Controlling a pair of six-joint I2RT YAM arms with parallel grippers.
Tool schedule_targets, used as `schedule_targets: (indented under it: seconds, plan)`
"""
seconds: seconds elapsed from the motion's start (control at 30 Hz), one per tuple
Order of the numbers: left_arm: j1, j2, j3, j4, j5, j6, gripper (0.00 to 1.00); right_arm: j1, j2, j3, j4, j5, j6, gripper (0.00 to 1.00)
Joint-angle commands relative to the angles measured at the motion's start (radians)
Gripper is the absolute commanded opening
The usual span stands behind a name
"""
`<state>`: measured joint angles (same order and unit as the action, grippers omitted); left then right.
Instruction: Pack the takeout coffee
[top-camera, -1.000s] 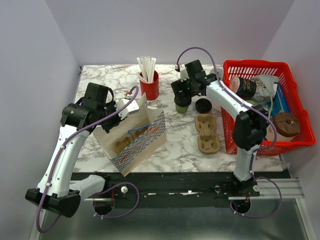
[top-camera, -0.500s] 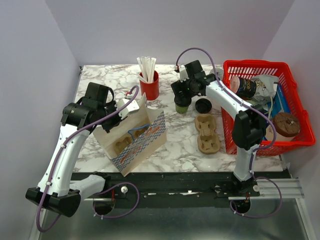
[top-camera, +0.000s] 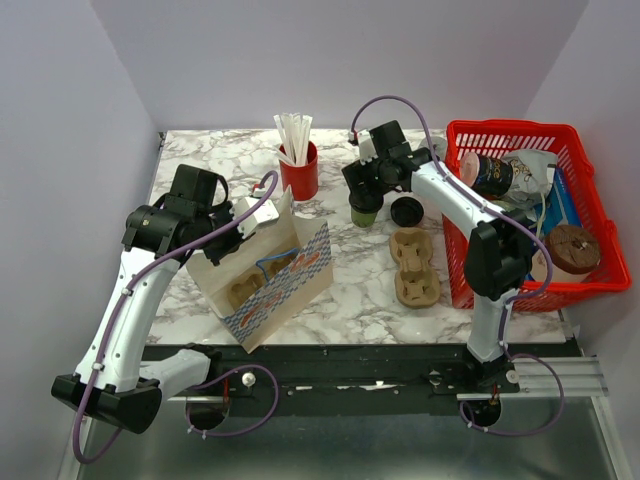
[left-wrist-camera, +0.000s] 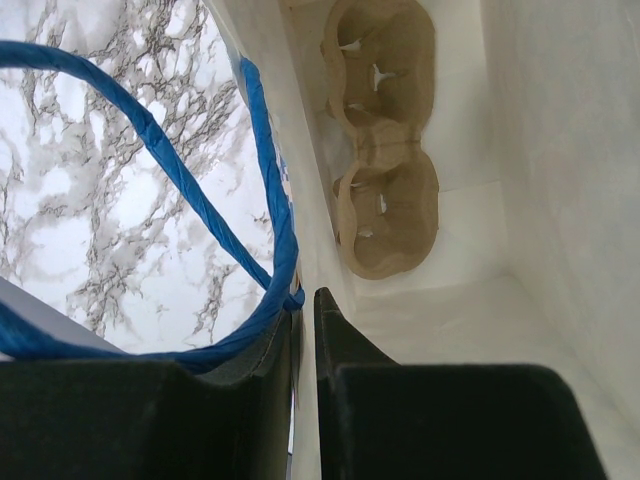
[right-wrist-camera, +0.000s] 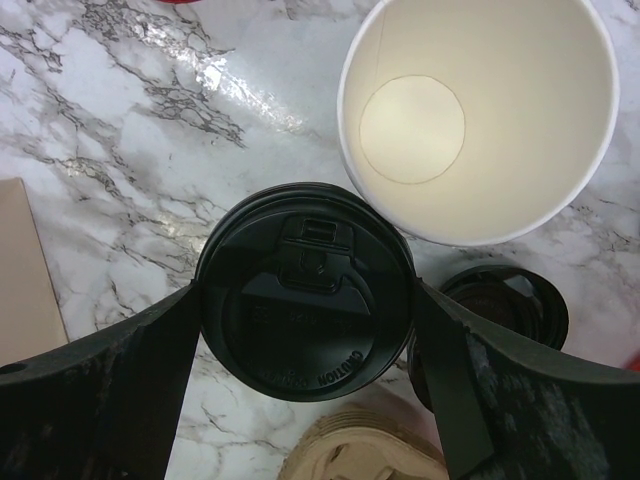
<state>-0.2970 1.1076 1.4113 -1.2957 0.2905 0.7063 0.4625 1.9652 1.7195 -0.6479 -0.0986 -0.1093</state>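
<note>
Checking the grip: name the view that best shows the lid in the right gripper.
Right wrist: the lid sits mid-frame, top clearly visible, held by the right gripper. In the top view the gripper largely hides it; the left wrist view misses it.

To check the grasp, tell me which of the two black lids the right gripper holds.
The lid pinched in the right gripper, next to the open cup. The other lid lies free on the table, outside the fingers.
</note>
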Motion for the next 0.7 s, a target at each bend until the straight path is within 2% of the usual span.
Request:
schedule_targets:
  seconds: [0.0,0.67]
  plan:
    - [-0.004,0.000,0.006,-0.013,-0.011,-0.002,0.20,-0.007,0.003,-0.032,-0.042,-0.020,-0.020,0.93]
    - [-0.004,0.000,0.000,-0.010,-0.002,-0.004,0.21,-0.007,-0.020,-0.011,-0.130,-0.047,-0.107,0.95]
